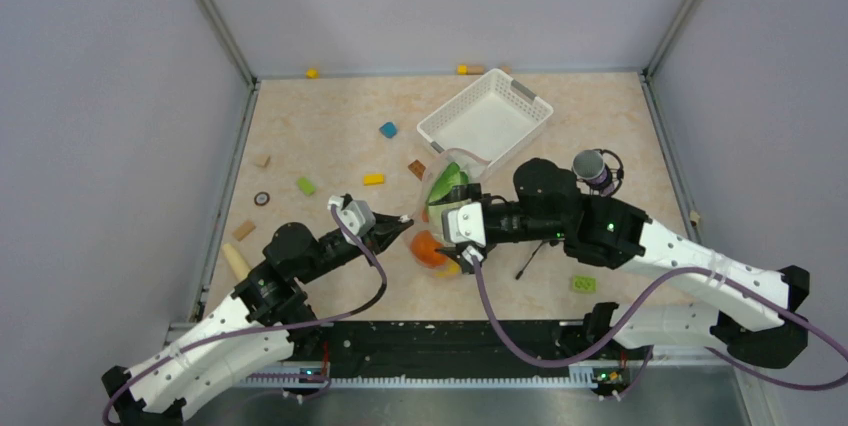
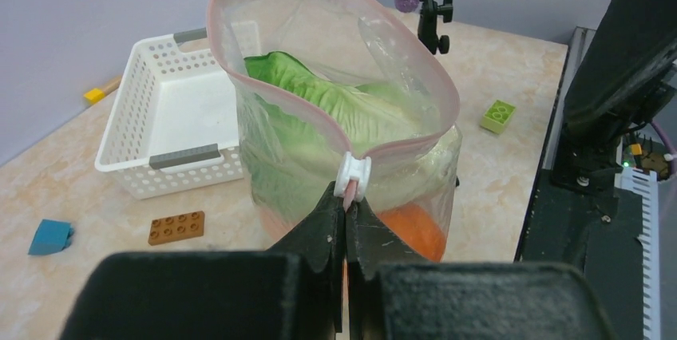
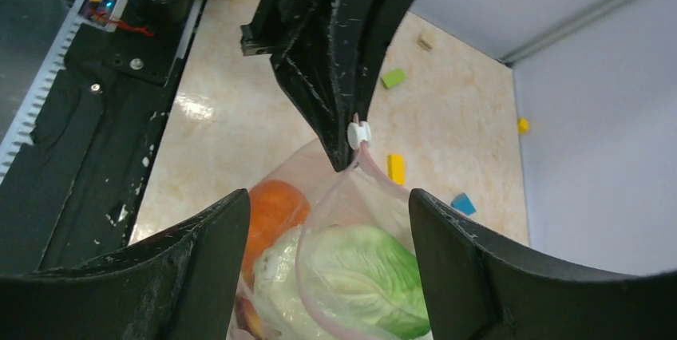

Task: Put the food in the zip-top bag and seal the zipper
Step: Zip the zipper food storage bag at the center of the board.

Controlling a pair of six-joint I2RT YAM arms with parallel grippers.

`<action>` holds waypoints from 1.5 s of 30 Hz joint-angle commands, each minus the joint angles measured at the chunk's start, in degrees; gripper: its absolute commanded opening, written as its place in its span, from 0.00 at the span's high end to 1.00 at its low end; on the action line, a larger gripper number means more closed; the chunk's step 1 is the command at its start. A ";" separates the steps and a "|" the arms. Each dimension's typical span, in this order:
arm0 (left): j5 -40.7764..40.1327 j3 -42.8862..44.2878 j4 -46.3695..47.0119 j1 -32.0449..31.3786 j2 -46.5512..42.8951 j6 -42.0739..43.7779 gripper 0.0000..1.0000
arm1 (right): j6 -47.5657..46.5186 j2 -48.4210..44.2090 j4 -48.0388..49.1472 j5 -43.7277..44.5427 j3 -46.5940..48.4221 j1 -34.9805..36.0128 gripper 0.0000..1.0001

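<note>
The clear zip-top bag (image 1: pixel 440 221) stands upright mid-table, its mouth open. Green lettuce (image 2: pixel 319 100) fills the top and an orange (image 2: pixel 411 228) lies low inside; both also show from the right wrist view, lettuce (image 3: pixel 367 276) and orange (image 3: pixel 275 204). Other food in the bag is hard to make out. The pinkish zipper (image 2: pixel 239 5) rings the mouth, with a white slider (image 2: pixel 352 176) at the near end. My left gripper (image 2: pixel 345 200) is shut on the zipper strip just under the slider. My right gripper (image 3: pixel 327 196) is open, one finger on each side of the bag.
The white basket (image 1: pixel 487 121) stands just behind the bag. Small blocks lie around: green (image 1: pixel 583 284), blue (image 1: pixel 388 129), yellow (image 1: pixel 373 179), brown (image 1: pixel 416 169). A wooden peg (image 1: pixel 237 261) lies by the left wall. Grey walls close in three sides.
</note>
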 commanded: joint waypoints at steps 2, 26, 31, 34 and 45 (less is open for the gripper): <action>3.22 3.27 0.33 -0.07 -0.40 1.56 1.00 | -6.89 5.09 -3.32 -9.10 5.48 -0.40 0.30; 8.34 2.83 -0.49 -0.12 1.27 2.50 1.00 | -3.01 12.72 2.26 -7.03 7.14 -0.46 0.60; 9.88 2.55 -0.17 -0.09 1.53 2.90 1.00 | -3.13 12.50 1.96 -7.32 6.59 -0.46 0.70; 9.81 2.56 -0.04 -0.11 1.57 3.03 1.00 | -2.85 12.79 1.64 -7.14 6.56 -0.51 0.76; 7.65 1.61 0.71 -0.12 -0.44 0.44 1.00 | -1.82 11.87 -0.42 -5.39 5.70 -2.52 1.00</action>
